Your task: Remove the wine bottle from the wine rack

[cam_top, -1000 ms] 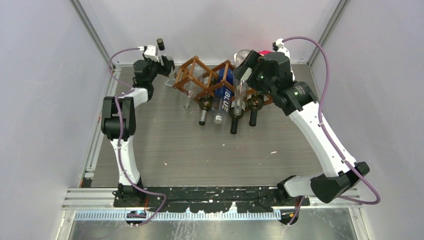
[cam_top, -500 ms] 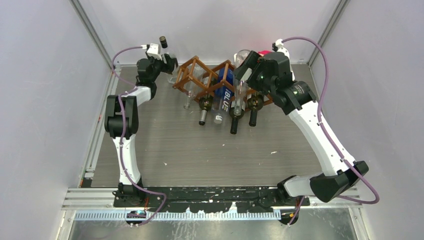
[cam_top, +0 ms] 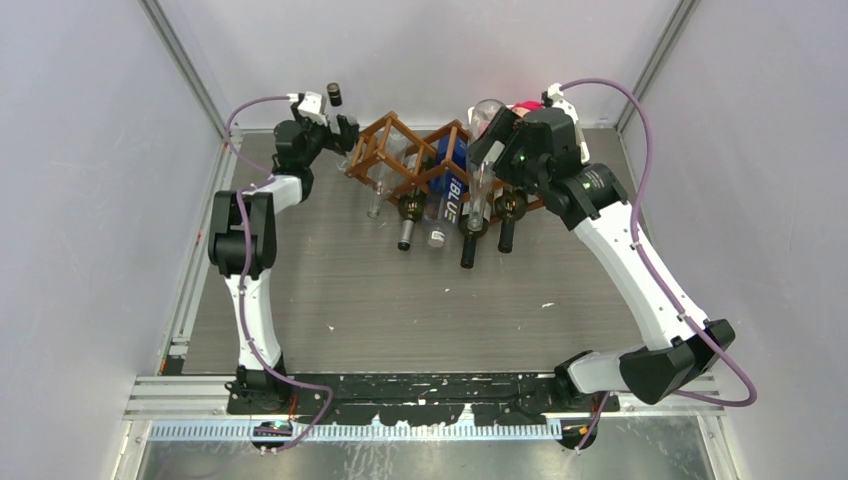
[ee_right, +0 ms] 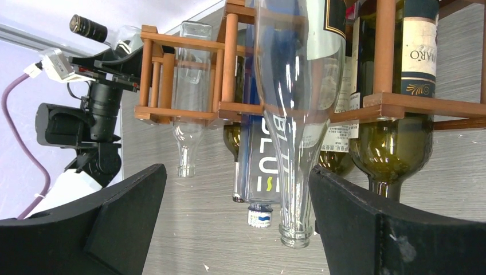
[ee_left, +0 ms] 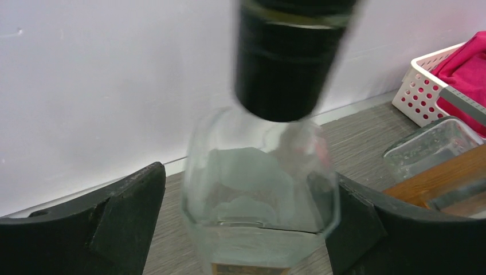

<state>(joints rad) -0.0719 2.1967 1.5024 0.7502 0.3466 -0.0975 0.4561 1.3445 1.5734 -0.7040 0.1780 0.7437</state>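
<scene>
The left gripper [ee_left: 247, 186] stands spread around a clear, black-capped wine bottle [ee_left: 263, 160]. The bottle is upright on the table [cam_top: 400, 300], off the wine rack [cam_top: 400, 150] and beside its left end. The right gripper [ee_right: 238, 175] is wide open, facing the racked bottles [ee_right: 395, 143].

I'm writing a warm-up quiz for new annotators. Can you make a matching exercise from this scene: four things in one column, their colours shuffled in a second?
Things:
1. rack
2. basket
3. cap on the clear bottle between the left fingers
4. cloth in the basket

Colours:
a. pink
b. black
c. brown
d. white

Pairs: 1-c, 2-d, 3-b, 4-a
</scene>
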